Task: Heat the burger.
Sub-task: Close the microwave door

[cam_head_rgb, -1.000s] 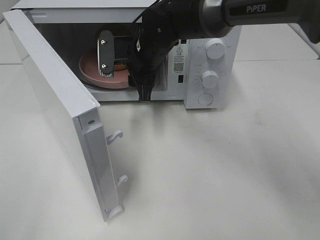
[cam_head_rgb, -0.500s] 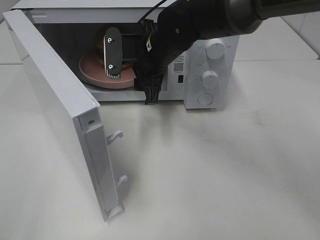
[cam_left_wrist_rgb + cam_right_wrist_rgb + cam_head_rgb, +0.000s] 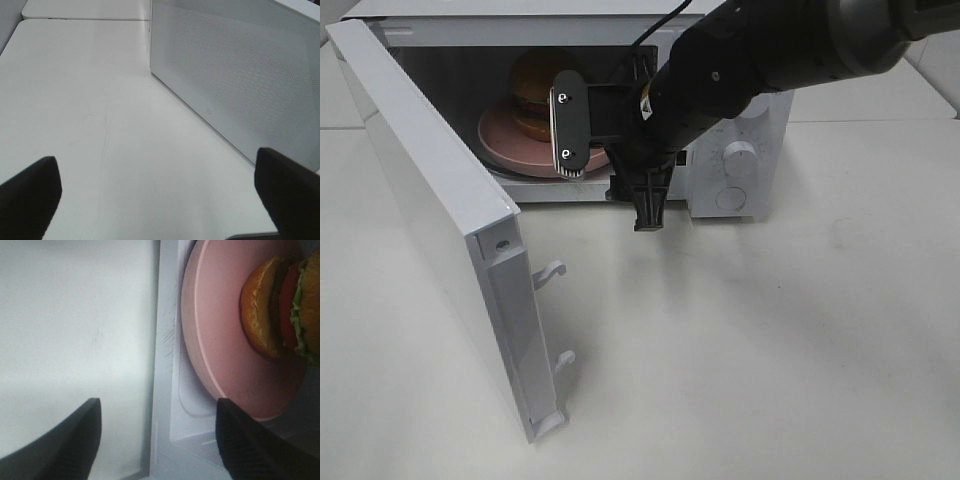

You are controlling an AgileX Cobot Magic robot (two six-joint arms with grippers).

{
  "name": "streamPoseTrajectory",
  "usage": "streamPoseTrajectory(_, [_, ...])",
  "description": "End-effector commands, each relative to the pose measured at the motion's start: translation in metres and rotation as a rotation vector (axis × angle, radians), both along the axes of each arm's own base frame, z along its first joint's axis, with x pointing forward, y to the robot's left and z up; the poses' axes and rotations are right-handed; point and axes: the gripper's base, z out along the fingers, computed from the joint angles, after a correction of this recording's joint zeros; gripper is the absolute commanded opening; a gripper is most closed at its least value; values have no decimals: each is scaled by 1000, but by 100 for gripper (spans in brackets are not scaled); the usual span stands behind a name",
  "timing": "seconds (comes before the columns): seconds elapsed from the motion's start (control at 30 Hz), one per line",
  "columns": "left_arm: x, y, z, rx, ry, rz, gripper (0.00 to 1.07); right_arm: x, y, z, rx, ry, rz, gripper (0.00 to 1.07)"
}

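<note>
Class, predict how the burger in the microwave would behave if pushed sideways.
The burger stands tall on its plate, so it may tip. Stacked layers could probably slide apart. Its smooth domed bun likely offers little grip.

Table: we're seeing a white table (image 3: 770,350).
On it: we're watching a white microwave (image 3: 752,185) sitting, door open.

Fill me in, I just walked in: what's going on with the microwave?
The burger sits on a pink plate inside the microwave, whose door stands open. The right gripper, jaws open and empty, is at the oven's mouth just in front of the plate. The left gripper hangs open over the table, holding nothing.
</note>
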Motion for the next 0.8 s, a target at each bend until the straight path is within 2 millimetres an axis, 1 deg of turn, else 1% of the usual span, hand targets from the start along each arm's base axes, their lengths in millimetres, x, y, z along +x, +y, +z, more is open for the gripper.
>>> streamPoseTrajectory(0.03, [-2,0,0,-3,-26,-7,99,-10,-7,7,23,-11,-6,65])
streamPoseTrajectory(0.07, [-2,0,0,-3,-26,-7,99,-15,-11,10,35,-18,-6,65])
streamPoseTrajectory(0.17, [-2,0,0,-3,-26,-7,99,-17,-13,11,39,-18,-5,65])
streamPoseTrajectory(0.23, [-2,0,0,-3,-26,-7,99,-25,-18,11,44,-16,-5,65])
streamPoseTrajectory(0.27, [-2,0,0,-3,-26,-7,99,-25,-18,11,44,-16,-5,65])
streamPoseTrajectory(0.3, [-2,0,0,-3,-26,-7,99,-31,-22,11,40,-11,-5,65])
streamPoseTrajectory(0.33, [-2,0,0,-3,-26,-7,99,-31,-22,11,40,-11,-5,65])
streamPoseTrajectory(0.37, [-2,0,0,-3,-26,-7,99,-36,-27,12,37,-7,-5,65])
streamPoseTrajectory(0.43, [-2,0,0,-3,-26,-7,99,-39,-28,12,35,-5,-5,65])
streamPoseTrajectory(0.5, [-2,0,0,-3,-26,-7,99,-50,-37,12,41,13,-24,65])
streamPoseTrajectory(0.6, [-2,0,0,-3,-26,-7,99,-53,-39,11,42,19,-29,65])
streamPoseTrajectory(0.63, [-2,0,0,-3,-26,-7,99,-59,-44,13,56,24,-42,65])
streamPoseTrajectory(0.7, [-2,0,0,-3,-26,-7,99,-61,-45,13,64,24,-48,65])
streamPoseTrajectory(0.77, [-2,0,0,-3,-26,-7,99,-72,-53,14,84,29,-63,65])
streamPoseTrajectory(0.8, [-2,0,0,-3,-26,-7,99,-72,-53,14,84,29,-63,65])
